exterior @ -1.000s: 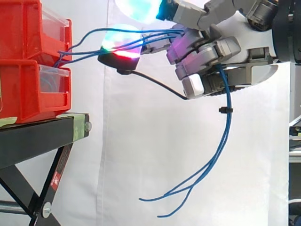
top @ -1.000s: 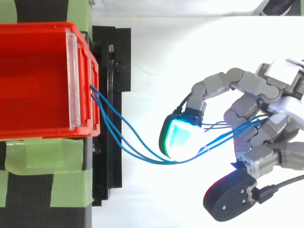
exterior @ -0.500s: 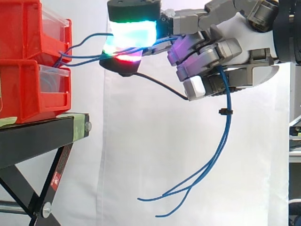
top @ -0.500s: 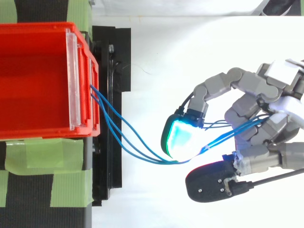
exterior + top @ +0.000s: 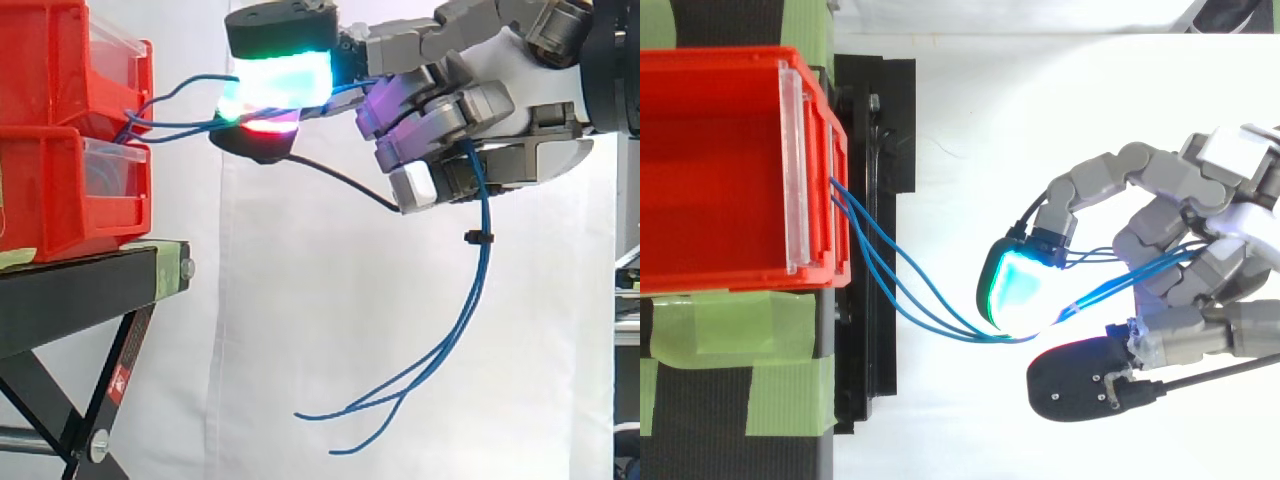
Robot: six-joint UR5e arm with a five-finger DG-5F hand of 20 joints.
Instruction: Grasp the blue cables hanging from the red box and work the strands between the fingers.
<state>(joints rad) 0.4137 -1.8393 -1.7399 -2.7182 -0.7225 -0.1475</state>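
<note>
As its curled fingers (image 5: 440, 108) close, hand (image 5: 530, 155) pinches blue cables (image 5: 481, 260) betw. glowing pads (image 5: 285, 80), nr red box (image 5: 45, 70).

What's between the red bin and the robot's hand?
In the top view, just the blue cables span the gap from the red bin to the hand, crossing above the black stand; nothing else lies there.

Plain white curtain (image 5: 300, 320) behind black stand (image 5: 70, 292)

Blue cables (image 5: 484, 262): several thin strands. They leave the front of the red box (image 5: 710, 170), sag across the gap and thread through the hand (image 5: 530, 155). Beyond it they hang down, gathered by a black tie (image 5: 478, 237), loose ends splayed.
</note>
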